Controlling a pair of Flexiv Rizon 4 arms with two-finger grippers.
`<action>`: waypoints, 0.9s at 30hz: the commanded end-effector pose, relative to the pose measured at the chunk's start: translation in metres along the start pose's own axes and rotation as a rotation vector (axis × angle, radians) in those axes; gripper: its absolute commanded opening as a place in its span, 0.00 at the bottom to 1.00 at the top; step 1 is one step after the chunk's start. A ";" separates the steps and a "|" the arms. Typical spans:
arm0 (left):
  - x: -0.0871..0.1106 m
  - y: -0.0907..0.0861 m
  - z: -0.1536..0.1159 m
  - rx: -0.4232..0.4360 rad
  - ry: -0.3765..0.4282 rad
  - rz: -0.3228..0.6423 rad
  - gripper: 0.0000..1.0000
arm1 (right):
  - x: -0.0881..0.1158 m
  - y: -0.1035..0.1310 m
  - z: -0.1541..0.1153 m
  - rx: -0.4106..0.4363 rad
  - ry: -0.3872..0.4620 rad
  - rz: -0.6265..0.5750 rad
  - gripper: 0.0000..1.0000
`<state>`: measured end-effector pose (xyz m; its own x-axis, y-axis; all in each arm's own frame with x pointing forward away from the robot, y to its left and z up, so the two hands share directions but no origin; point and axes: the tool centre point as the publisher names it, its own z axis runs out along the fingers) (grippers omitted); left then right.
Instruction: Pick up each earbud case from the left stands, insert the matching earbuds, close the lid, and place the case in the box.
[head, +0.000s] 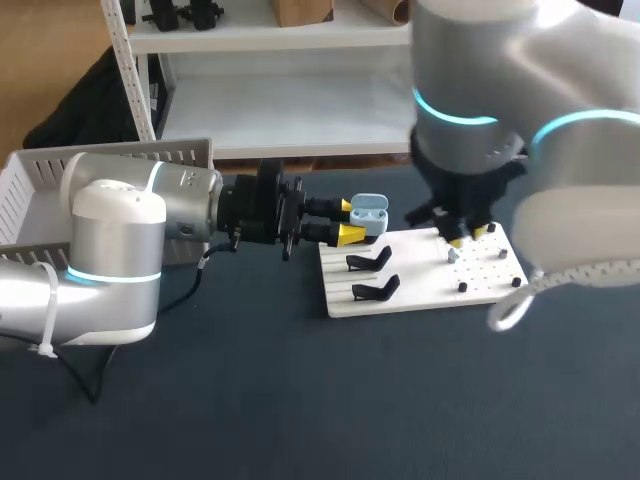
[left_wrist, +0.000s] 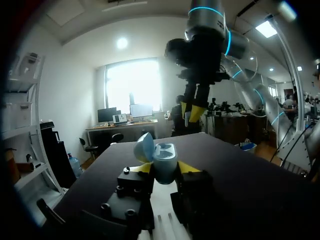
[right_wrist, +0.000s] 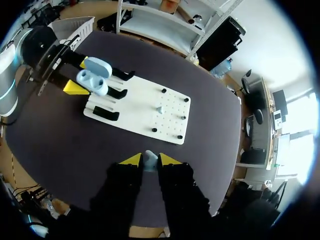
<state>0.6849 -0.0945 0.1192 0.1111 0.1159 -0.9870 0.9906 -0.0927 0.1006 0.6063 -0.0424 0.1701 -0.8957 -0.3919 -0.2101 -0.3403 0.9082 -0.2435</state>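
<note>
Occlusions and unresolved items
The left arm (head: 115, 245) covers the near wall of the box (head: 40, 170), and the picture edge cuts its left side. The earbud (right_wrist: 150, 160) between the right gripper (right_wrist: 145, 159) fingers is too small to resolve.

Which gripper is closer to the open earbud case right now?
Left. The left gripper is shut on the earbud case; the right gripper is off above the white board, gripping an earbud.

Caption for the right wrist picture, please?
Right jaws pinch an earbud over the board; left jaws hold the open case.
</note>
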 end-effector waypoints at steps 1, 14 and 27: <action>0.001 -0.001 0.000 -0.005 -0.001 0.002 0.00 | -0.010 0.024 -0.014 0.022 0.025 -0.001 0.00; 0.001 -0.001 0.000 -0.005 -0.001 0.002 0.00 | -0.012 0.032 -0.018 0.023 0.002 0.001 0.00; 0.001 -0.001 0.000 -0.005 -0.001 0.002 0.00 | -0.053 0.050 -0.032 0.035 0.075 0.497 0.00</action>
<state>0.6849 -0.0945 0.1192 0.1111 0.1159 -0.9870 0.9906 -0.0927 0.1006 0.6151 0.0164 0.1999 -0.9609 -0.1019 -0.2573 -0.0606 0.9846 -0.1637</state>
